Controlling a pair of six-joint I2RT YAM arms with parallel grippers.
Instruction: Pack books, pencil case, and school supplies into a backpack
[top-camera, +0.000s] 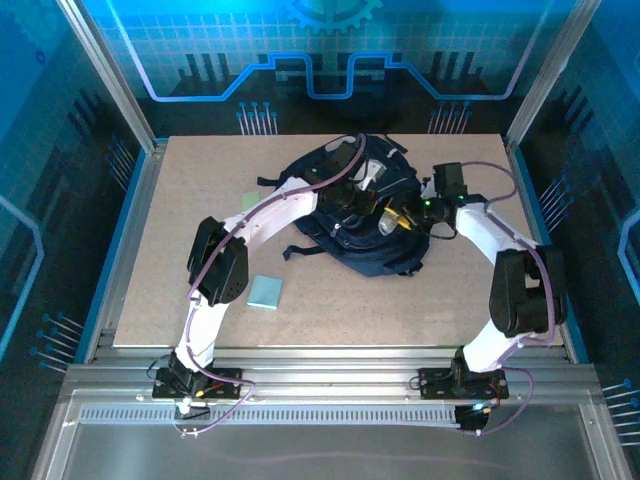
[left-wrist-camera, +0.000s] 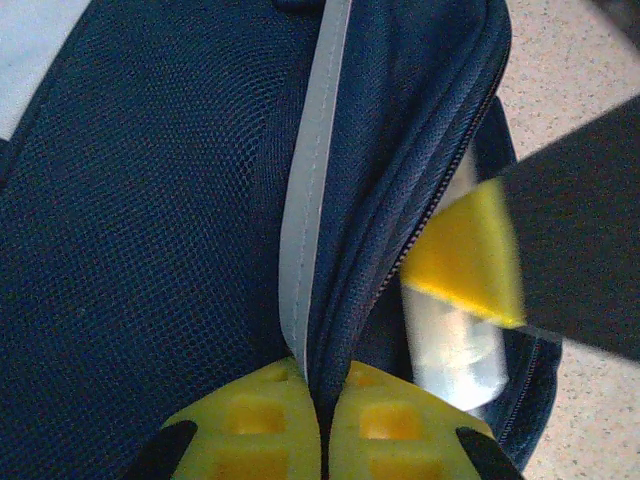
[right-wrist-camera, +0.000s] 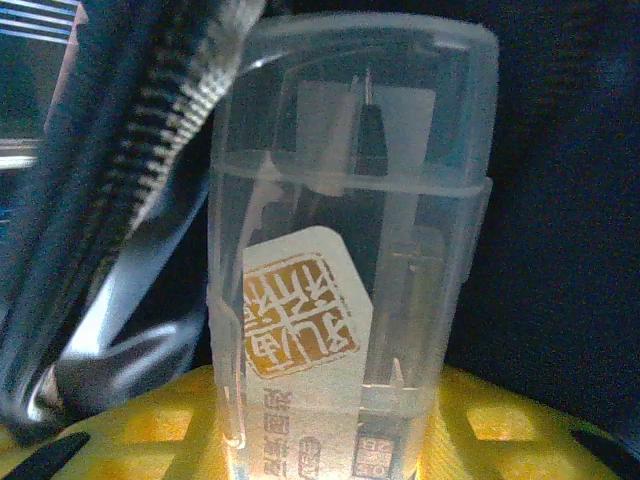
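left gripper (left-wrist-camera: 322, 378) pinches the backpack (left-wrist-camera: 150, 250) at its zipper, beside the clear tube (left-wrist-camera: 455, 350).

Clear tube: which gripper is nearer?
Right. The right gripper holds the clear tube at the opening of the backpack; the left gripper pinches its zipper edge, beside the tube.
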